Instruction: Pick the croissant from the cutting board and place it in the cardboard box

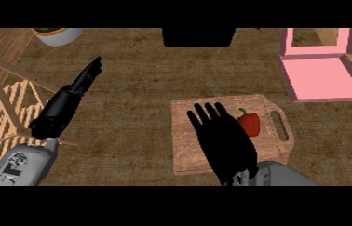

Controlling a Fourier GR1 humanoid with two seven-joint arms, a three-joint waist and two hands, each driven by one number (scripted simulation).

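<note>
A wooden cutting board [187,161] with a handle slot on its right side lies on the counter at centre right. On it sits a red pepper with a green stem [251,124]; I see no croissant. My right hand [223,141] hovers over the board, open, with its fingers straight and spread, just left of the pepper and partly hiding the board. A pink open box [320,76] with its lid flap raised stands at the upper right, beyond the board. My left hand [72,94] rests open at the left, fingers pointing up and away.
A black block [199,36] sits at the counter's back edge in the middle. A grey pot with something green in it [58,35] stands at the back left. A wooden slatted frame [19,104] runs along the left edge.
</note>
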